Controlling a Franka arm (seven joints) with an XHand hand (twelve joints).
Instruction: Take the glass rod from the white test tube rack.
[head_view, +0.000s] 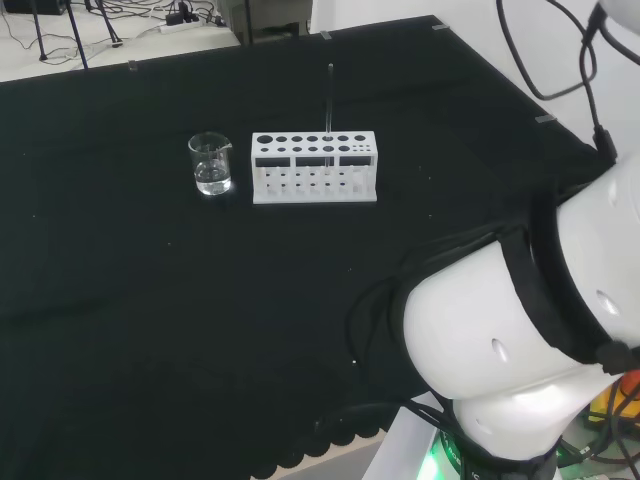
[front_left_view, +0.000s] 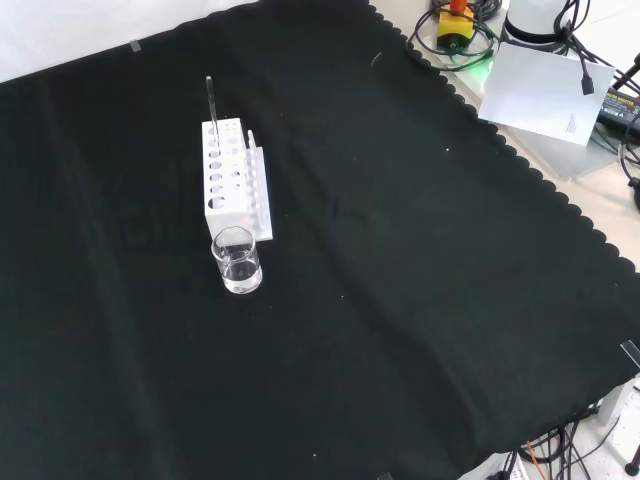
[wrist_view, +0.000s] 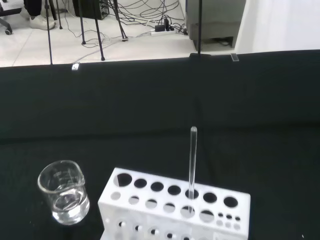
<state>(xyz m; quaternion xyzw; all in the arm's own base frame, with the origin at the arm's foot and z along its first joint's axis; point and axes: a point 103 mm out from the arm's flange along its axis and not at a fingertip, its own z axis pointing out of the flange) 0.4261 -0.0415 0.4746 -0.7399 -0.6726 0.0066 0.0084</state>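
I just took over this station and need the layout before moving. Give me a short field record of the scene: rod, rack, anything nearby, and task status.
rod: glass rod stands upright in a hole of the rack's back row
rack: white test tube rack on the black cloth
nearby: small glass beaker with a little clear liquid, just left of the rack in the head view, apart from it
task status: rod not yet taken

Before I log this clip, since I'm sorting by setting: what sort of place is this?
Most likely a robotics lab set up for chemistry handling: a white test tube rack with a glass rod upright in it, a small beaker beside it, on a black cloth.
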